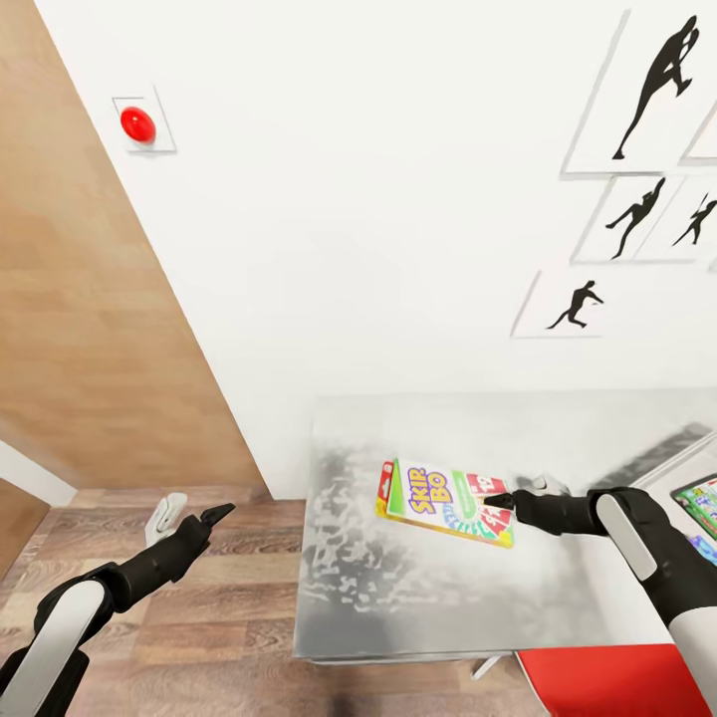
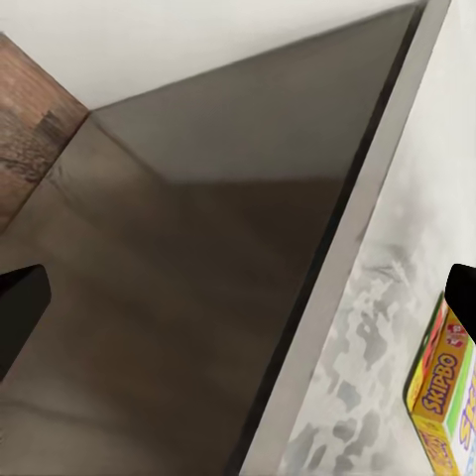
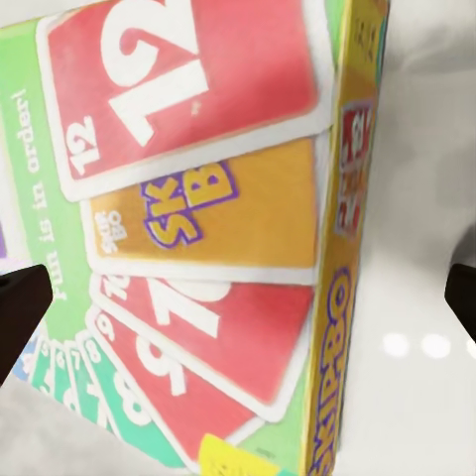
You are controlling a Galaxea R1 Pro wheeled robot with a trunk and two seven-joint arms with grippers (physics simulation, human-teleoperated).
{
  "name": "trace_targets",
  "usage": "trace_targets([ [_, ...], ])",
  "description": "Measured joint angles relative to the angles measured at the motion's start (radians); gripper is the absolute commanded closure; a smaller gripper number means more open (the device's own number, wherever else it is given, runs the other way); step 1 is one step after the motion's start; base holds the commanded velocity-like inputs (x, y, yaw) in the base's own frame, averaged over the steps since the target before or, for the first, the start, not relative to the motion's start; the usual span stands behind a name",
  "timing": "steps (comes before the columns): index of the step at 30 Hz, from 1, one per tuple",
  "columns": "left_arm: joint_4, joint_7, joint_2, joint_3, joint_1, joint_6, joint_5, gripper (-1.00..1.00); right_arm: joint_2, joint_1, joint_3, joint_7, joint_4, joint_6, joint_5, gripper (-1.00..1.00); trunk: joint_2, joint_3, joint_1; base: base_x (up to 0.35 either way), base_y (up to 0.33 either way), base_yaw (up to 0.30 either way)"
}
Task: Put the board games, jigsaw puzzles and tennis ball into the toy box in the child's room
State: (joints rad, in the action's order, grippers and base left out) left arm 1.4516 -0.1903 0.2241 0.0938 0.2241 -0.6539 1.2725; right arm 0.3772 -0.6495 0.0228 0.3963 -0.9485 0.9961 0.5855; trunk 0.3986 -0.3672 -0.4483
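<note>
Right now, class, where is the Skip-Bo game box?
In the head view the Skip-Bo box lies flat on the grey table near its left end, below the silhouette pictures, with the right gripper at its right edge.

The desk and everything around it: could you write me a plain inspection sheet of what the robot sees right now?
Surface: table, light grey mottled top against the white wall.
Job's things: Skip-Bo board game lying flat on the table; part of another printed box at the far right edge.
Clutter: a red item below the table's near edge, identity unclear.
Grippers: right gripper at the game's edge, fingers either side of the box in the right wrist view, so open; left gripper over the wood floor, holding nothing, opening unclear.
Cables: nothing seen.
Surroundings: silhouette pictures, red button, brown door.
</note>
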Motion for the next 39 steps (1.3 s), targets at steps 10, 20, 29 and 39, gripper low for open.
trace_targets([
  [10,0.0,0.0,0.0,-0.023,0.0,0.0,-0.002,-1.0,0.0,0.0,0.0,0.001,-0.003,0.0,-0.003,-1.0,0.0,-0.002,0.001,0.0,0.0,0.016],
  [20,-0.001,0.0,0.0,-0.039,0.0,0.0,-0.003,-1.0,0.001,0.0,0.001,0.001,0.003,0.0,-0.005,-1.0,0.0,-0.002,0.003,0.0,0.0,0.196],
  [29,0.0,0.0,0.0,-0.041,0.0,0.0,-0.003,-1.0,0.0,0.0,0.001,0.0,0.001,-0.001,-0.006,-1.0,0.0,-0.002,0.003,0.0,0.0,0.257],
  [39,0.0,0.0,0.0,-0.041,0.0,0.0,-0.001,-1.0,0.002,0.001,0.0,0.001,-0.002,0.001,0.003,-1.0,0.0,-0.002,0.001,0.0,0.0,0.063],
])
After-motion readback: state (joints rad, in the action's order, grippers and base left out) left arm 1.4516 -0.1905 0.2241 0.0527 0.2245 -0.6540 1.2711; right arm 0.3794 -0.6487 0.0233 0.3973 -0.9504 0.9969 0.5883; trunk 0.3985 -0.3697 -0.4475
